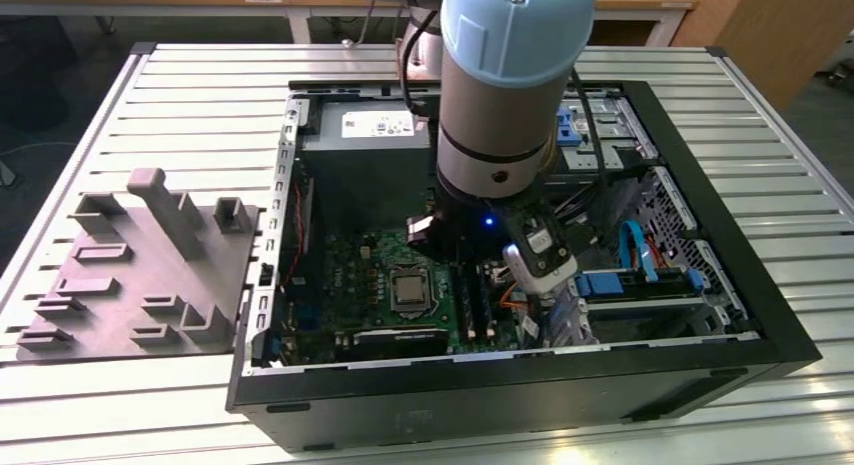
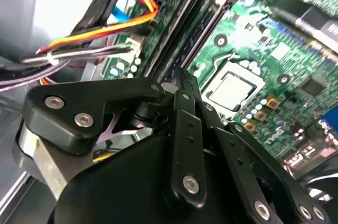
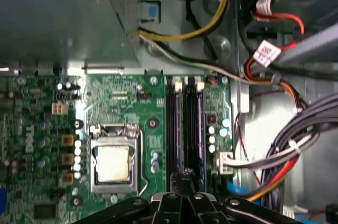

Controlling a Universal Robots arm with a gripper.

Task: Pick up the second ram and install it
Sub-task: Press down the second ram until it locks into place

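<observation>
The second ram (image 3: 200, 129), a slim dark stick, stood in its socket on the green motherboard (image 3: 121, 108). The black hand (image 3: 182, 195) hovered at its end, fingers drawn together, empty; seating step judged under way.

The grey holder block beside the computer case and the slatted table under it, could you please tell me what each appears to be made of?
The holder block looks like matte grey plastic, perhaps printed: dull, uniform colour, chunky moulded posts and slots, though I can't be certain. The table looks like bare metal, likely aluminium: pale silvery slats with parallel grooves and a soft sheen.
</observation>
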